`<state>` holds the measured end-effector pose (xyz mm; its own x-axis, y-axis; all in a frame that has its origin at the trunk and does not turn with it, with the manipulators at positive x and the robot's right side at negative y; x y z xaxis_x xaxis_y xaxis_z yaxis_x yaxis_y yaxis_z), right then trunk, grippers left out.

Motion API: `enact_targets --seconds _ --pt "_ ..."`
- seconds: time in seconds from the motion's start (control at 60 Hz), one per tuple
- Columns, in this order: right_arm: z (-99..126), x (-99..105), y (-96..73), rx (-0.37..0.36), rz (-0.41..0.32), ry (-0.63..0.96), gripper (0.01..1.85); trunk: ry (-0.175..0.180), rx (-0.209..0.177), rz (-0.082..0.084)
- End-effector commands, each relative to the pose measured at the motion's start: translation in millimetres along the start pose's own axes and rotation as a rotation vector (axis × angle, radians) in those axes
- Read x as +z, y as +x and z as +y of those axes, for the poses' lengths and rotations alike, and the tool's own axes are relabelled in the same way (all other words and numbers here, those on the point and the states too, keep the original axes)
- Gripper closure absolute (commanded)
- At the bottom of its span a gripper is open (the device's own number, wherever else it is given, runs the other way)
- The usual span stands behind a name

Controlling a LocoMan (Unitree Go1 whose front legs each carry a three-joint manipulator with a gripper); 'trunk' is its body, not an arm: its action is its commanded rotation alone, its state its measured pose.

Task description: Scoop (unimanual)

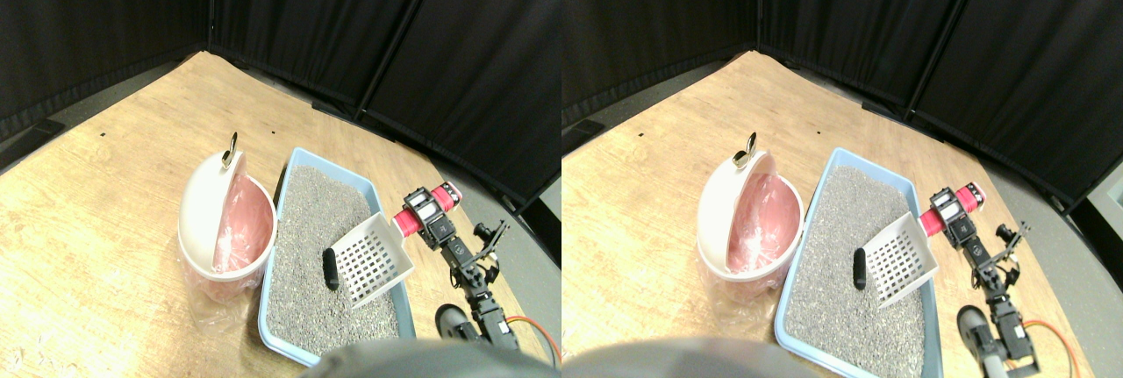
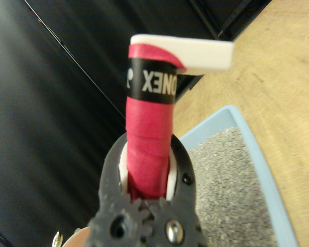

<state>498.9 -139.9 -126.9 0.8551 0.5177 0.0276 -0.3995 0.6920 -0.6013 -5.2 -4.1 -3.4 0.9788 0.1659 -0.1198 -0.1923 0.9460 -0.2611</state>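
Note:
A white slotted scoop (image 1: pixel 373 260) hangs tilted over the right side of the blue litter tray (image 1: pixel 330 155), its front edge down near the grey litter (image 1: pixel 303 246). A small dark lump (image 1: pixel 330 268) lies on the litter just left of the scoop's edge. My right gripper (image 1: pixel 428 215) is shut on the scoop's red wrapped handle (image 1: pixel 409 222), above the tray's right rim. In the wrist view both jaws clasp that red handle (image 2: pixel 149 149) in my gripper (image 2: pixel 148 177), with the litter (image 2: pixel 226 190) and tray rim (image 2: pixel 257 149) beyond.
A white bin (image 1: pixel 200 211) with a pink bag liner and a tipped swing lid stands against the tray's left side on the wooden tabletop (image 1: pixel 96 185). Black curtains (image 1: pixel 351 18) close off the back. An orange cable (image 1: pixel 535 330) trails at the lower right.

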Motion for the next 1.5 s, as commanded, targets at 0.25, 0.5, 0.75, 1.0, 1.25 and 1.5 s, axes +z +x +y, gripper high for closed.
enact_targets --seconds 0.25,0.5,0.75,1.0,1.25,1.5 --pt "46 -22 5.9 0.085 0.020 0.086 1.80 -0.033 0.041 0.038" --pt "37 -14 12.6 0.055 0.029 0.110 1.79 -0.039 0.043 0.034" --pt "7 -17 14.0 -0.109 -0.021 0.369 1.80 -0.024 0.034 0.026" --pt "-15 -27 5.9 -0.280 0.007 0.509 1.80 0.002 0.009 0.015" --pt "-24 -30 -6.6 -0.364 0.002 0.636 1.80 0.017 -0.012 0.004" --pt "-34 -36 -16.3 -0.451 -0.027 0.801 1.80 0.029 -0.023 -0.013"
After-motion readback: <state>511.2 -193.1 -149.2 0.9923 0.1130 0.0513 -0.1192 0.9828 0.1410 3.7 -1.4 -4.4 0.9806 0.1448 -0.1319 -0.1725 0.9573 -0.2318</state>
